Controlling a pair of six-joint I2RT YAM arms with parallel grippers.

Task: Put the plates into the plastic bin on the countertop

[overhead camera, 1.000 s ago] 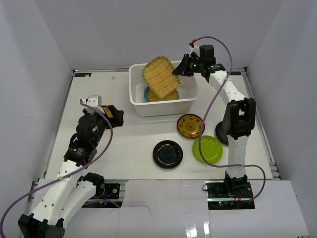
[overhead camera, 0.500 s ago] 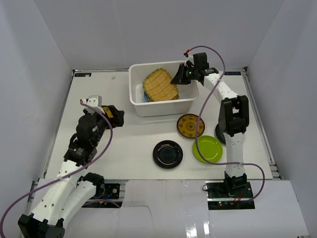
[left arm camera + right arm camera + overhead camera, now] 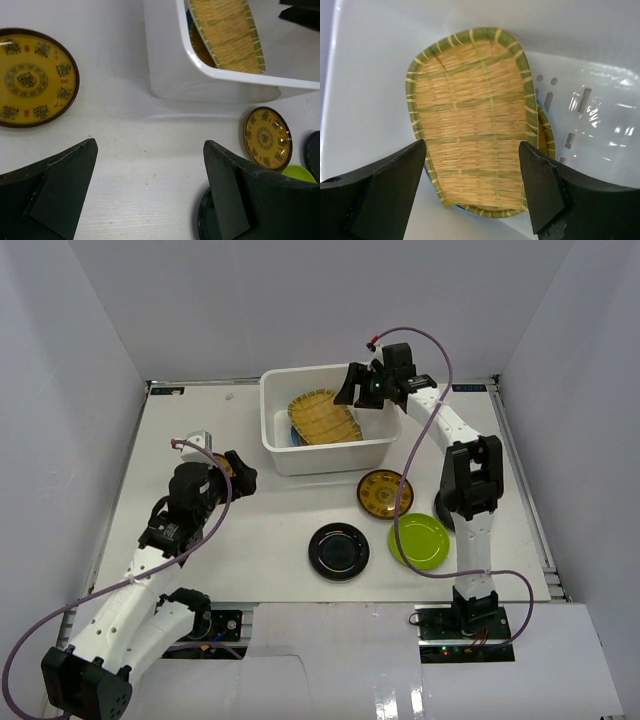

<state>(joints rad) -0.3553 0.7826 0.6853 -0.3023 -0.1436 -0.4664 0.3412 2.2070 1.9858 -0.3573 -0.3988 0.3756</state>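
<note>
The right gripper [image 3: 358, 392] hangs over the right end of the white rectangular plastic bin [image 3: 330, 456] at the far side of the off-white countertop [image 3: 270, 515]. Its two black fingers are spread wide and hold nothing. Directly below them, in the wrist view, a yellow woven-look plate with a green rim [image 3: 475, 120] lies inside the bin. It rests on a second woven-look plate [image 3: 546, 131], of which only an edge shows, and the slotted bin floor [image 3: 580, 115] is bare to the right. From above, a sliver of a light blue plate [image 3: 296, 436] peeks out under the stack at the bin's left.

The left gripper [image 3: 243, 473] hovers high over the countertop to the left of the bin, its fingers likewise parted and empty. A golden-yellow round plate with a dark pattern [image 3: 35, 77] lies flat just beyond it.

In front of the bin, four more dishes lie flat on the countertop: another golden-yellow plate with a dark pattern [image 3: 384, 492], a glossy black plate [image 3: 339, 550], a lime green plate [image 3: 420, 540] beside the right arm and a second black plate partly behind that arm.
</note>
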